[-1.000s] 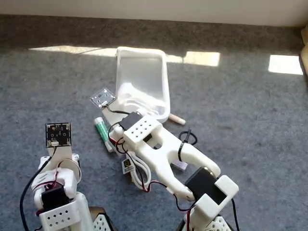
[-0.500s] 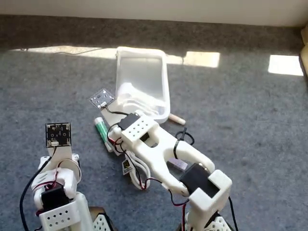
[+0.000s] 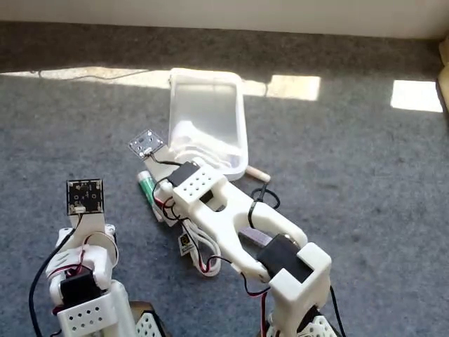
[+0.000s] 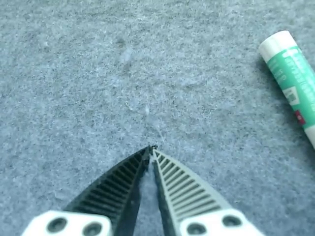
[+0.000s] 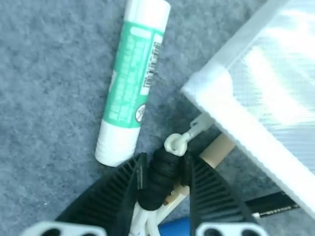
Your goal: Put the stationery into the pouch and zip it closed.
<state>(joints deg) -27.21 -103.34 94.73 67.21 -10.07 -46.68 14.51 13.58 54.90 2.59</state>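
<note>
The translucent white pouch (image 3: pixel 208 116) lies on the grey carpet, and its near corner (image 5: pixel 231 103) is right by my right gripper (image 5: pixel 166 156). That gripper is closing on a black zipper pull (image 5: pixel 160 177) tied to the pouch by a white loop (image 5: pixel 178 142). A green and white glue stick (image 5: pixel 130 83) lies flat just beside it, also seen in the high view (image 3: pixel 149 191). A wooden pencil (image 5: pixel 216 150) and a black pen (image 5: pixel 269 205) lie under the pouch's edge. My left gripper (image 4: pixel 151 148) is shut and empty above bare carpet, the glue stick (image 4: pixel 293 81) off to one side.
The right arm (image 3: pixel 238 225) stretches across the middle toward the pouch, and the left arm (image 3: pixel 81 270) stays folded at the near left. A pencil end (image 3: pixel 257 173) pokes out by the pouch. A small pale block (image 3: pixel 255 238) lies under the right arm. Sunlit patches (image 3: pixel 414 93) mark the far carpet.
The right arm has shifted a little to the left and toward the pouch's near corner, its elbow swinging left. The left arm and the glue stick have not moved.
</note>
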